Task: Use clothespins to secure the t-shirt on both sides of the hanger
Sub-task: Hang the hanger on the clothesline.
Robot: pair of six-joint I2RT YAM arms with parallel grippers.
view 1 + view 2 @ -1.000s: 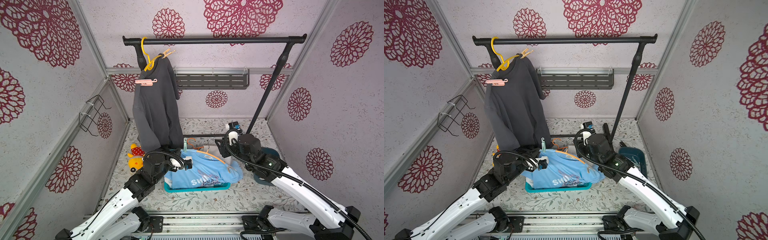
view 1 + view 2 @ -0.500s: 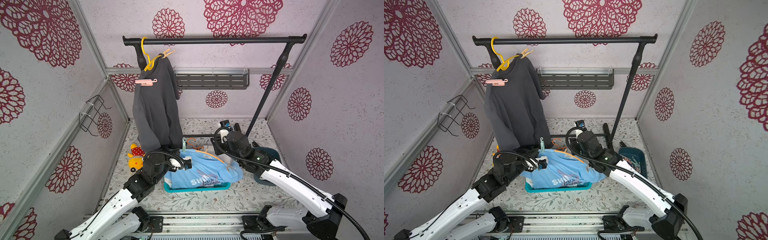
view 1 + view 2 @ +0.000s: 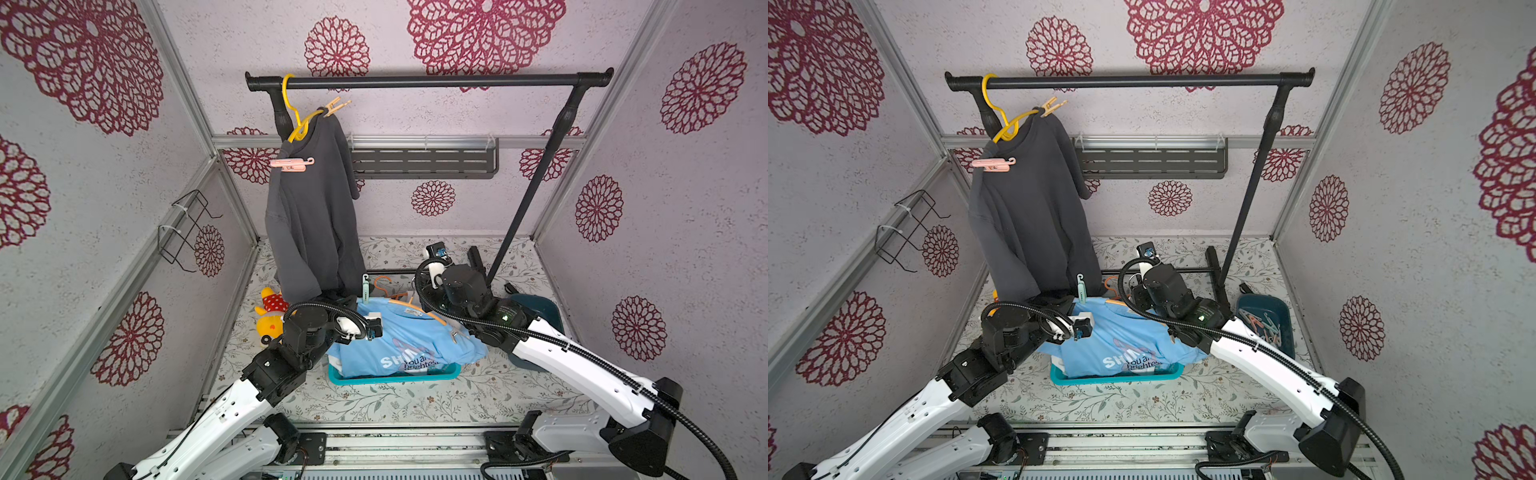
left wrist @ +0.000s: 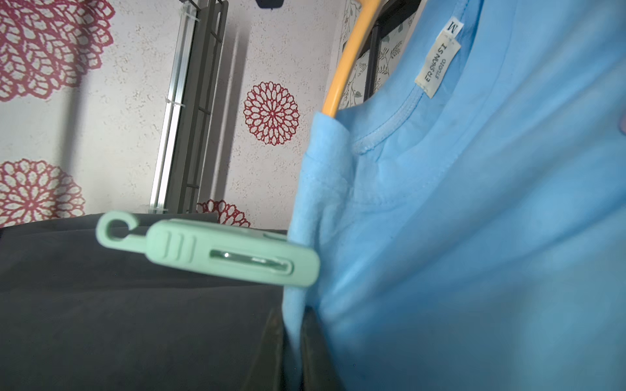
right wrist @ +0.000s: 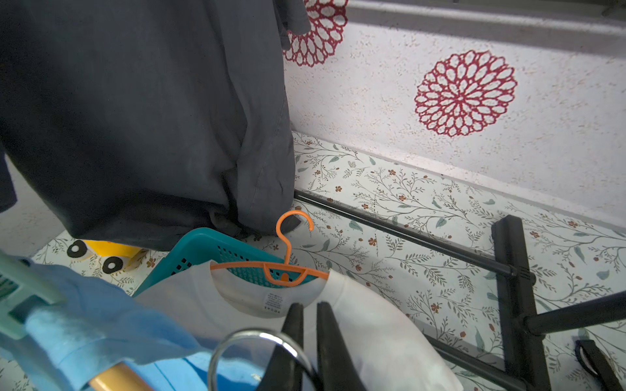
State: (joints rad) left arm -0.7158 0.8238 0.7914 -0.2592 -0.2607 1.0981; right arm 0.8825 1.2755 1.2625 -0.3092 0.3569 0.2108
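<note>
While hanging off the black rail (image 3: 428,80), grey shirt (image 3: 311,224) reaching down behind the teal basket (image 3: 390,377). Draped over that basket, blue t-shirt (image 3: 407,345) on its orange-yellow hanger (image 4: 349,57), mint clothespin (image 4: 210,252) clipped to one shoulder. More clothespins (image 3: 1262,326) heaped in the dark bin (image 3: 1283,311) beside the right arm (image 3: 1266,360). Left gripper (image 4: 293,331) pinched on blue fabric; right gripper (image 5: 309,311) nearly together, on what, unclear.

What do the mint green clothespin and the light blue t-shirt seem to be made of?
Mint green clothespin: probably moulded plastic, matte; ribbed grip, shiny metal spring in its slot. Light blue t-shirt: soft knit fabric, maybe cotton; stitched collar seam, folds.
</note>
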